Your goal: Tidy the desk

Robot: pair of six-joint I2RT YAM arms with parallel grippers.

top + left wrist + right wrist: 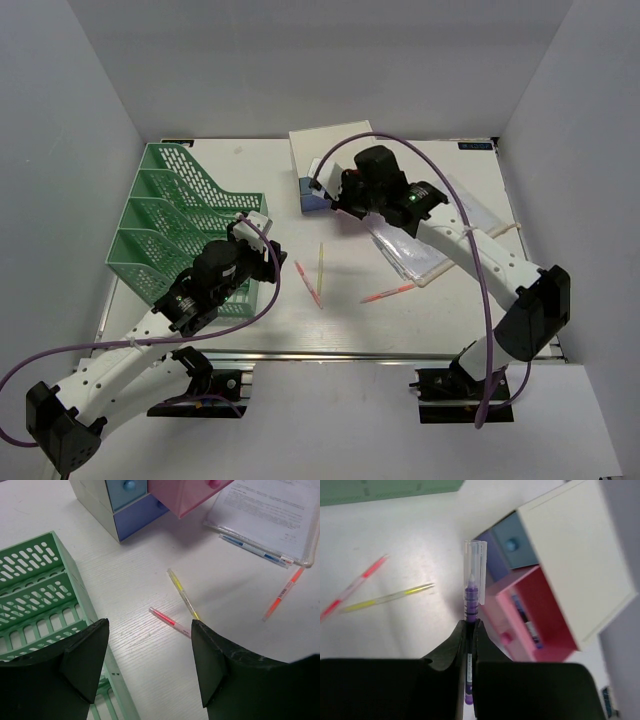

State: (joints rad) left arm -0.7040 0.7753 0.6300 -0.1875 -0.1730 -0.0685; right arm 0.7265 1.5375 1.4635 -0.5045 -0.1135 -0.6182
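The desk point(350, 325) is an off-white tabletop between grey walls. My right gripper point(471, 625) is shut on a purple pen with a clear cap point(471, 592) and holds it just left of the open pink drawer point(540, 605) of the white drawer box point(575, 565). A pen lies inside that drawer. In the top view my right gripper point(335, 197) hovers at the box point(320, 150). My left gripper point(150, 660) is open and empty above the desk, beside the green mesh rack point(40, 590). It also shows in the top view point(260, 232).
A red pen point(169, 621), a yellow pen point(182, 593) and an orange pen point(283, 593) lie loose mid-desk. A clear document sleeve point(270, 515) with a blue pen point(250, 547) at its edge lies at the right. The rack point(175, 225) stands at the left.
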